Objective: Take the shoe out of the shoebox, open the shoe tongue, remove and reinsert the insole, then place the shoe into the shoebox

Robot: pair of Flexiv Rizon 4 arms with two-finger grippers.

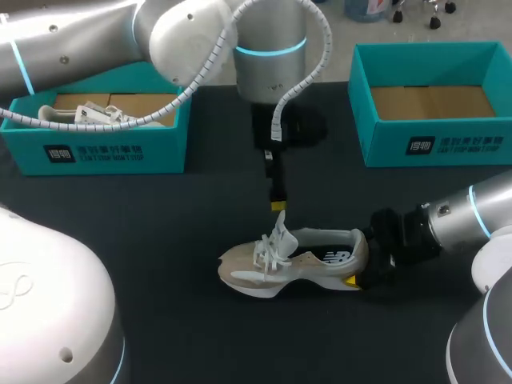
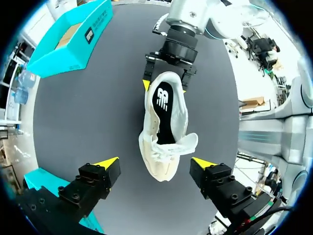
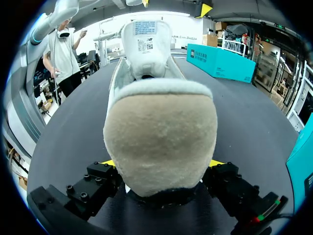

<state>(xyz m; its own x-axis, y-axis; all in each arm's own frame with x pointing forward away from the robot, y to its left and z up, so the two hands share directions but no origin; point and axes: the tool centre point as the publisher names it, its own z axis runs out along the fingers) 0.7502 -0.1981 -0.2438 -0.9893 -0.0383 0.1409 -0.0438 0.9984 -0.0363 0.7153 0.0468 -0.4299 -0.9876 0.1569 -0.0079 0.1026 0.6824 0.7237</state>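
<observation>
A beige shoe (image 1: 296, 260) stands on its sole on the black table (image 1: 144, 240), toe to the left, with its tongue (image 1: 282, 228) pulled up. Its black insole (image 2: 164, 105) shows inside it. My right gripper (image 1: 360, 268) holds the heel (image 3: 159, 142) from both sides, its yellow tips pressed on the heel's flanks. Above the tongue and laces hangs my left gripper (image 1: 277, 200), pointing down; in its own wrist view its fingers (image 2: 107, 164) stand wide open, apart from the shoe.
A teal shoebox (image 1: 96, 152) at the back left holds another white shoe (image 1: 84, 114) and paper. A second teal shoebox (image 1: 432, 140) stands at the back right with only its brown floor showing.
</observation>
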